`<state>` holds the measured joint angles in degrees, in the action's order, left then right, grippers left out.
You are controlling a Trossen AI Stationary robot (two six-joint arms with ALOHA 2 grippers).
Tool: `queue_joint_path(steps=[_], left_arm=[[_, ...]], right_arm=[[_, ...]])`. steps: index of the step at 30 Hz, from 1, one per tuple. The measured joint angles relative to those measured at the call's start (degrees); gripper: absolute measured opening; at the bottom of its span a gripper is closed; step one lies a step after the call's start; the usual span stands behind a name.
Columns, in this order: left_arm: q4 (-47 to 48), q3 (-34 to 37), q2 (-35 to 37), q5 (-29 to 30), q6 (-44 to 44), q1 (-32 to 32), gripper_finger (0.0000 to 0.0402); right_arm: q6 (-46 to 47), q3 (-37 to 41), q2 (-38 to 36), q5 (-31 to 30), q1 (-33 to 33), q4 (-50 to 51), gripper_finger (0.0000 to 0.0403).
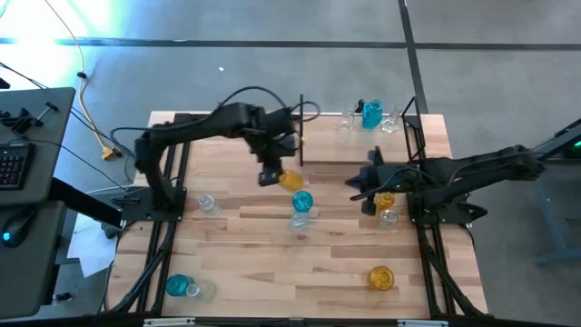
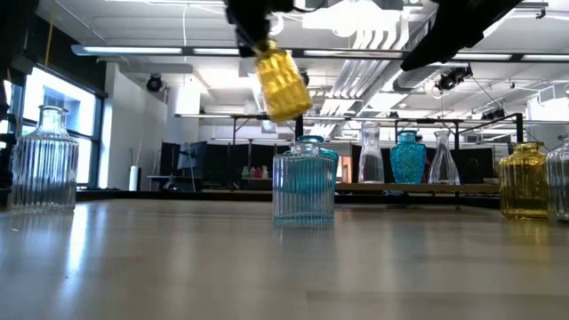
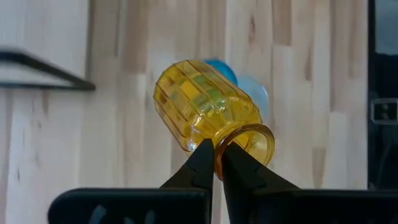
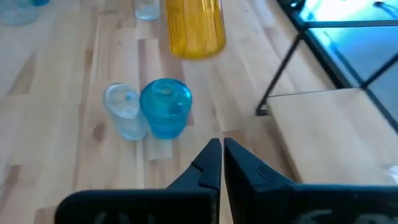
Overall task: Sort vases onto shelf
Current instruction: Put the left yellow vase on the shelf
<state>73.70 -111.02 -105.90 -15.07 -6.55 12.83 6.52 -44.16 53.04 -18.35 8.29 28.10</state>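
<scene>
A: Left wrist view first: the left gripper (image 3: 217, 163) has its fingers (image 3: 200, 163) pinched tight on the rim of a yellow vase (image 3: 205, 112), which hangs tilted, belly away from the camera, above the table (image 3: 298, 74).

B: And from overhead?

A: That vase (image 1: 290, 179) is lifted near the table's middle. The shelf (image 1: 363, 145) lies toward one o'clock from it, already carrying a blue vase (image 1: 372, 114) with clear ones beside it. A second blue vase (image 1: 302, 202) stands just at five o'clock of the carried one.

B: So which step is this?

A: I'd say the carry: picked up, not yet placed. Next it needs turning upright, lowering onto a bare patch of the table, then release.

B: The other arm?

A: The right gripper (image 4: 217, 163) waits with fingers shut, empty, at three o'clock.
</scene>
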Motion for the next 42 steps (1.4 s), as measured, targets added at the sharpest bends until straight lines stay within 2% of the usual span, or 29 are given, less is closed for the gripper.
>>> queue_joint_path(steps=[6, 16, 32, 42], left_arm=[[1.13, -7.53, -10.04, 0.06, -1.38, 1.08, 0.0003], [1.67, -8.48, -19.86, 0.30, -1.64, 1.44, 0.0003], [-0.46, -5.84, -21.01, -0.04, -3.66, 1.27, 0.0016], [-1.47, -6.30, -19.78, 0.35, -3.97, 1.35, 0.0071]], right_arm=[[0.51, 0.00, -1.02, -1.43, 0.00, 1.09, 0.0000], [1.41, 0.00, -0.37, -2.58, 0.00, 1.22, 0.0000], [2.06, 0.00, 0.81, -2.56, 0.00, 1.28, 0.0000], [3.98, 0.00, 1.07, -2.56, 0.00, 0.98, 0.0000]])
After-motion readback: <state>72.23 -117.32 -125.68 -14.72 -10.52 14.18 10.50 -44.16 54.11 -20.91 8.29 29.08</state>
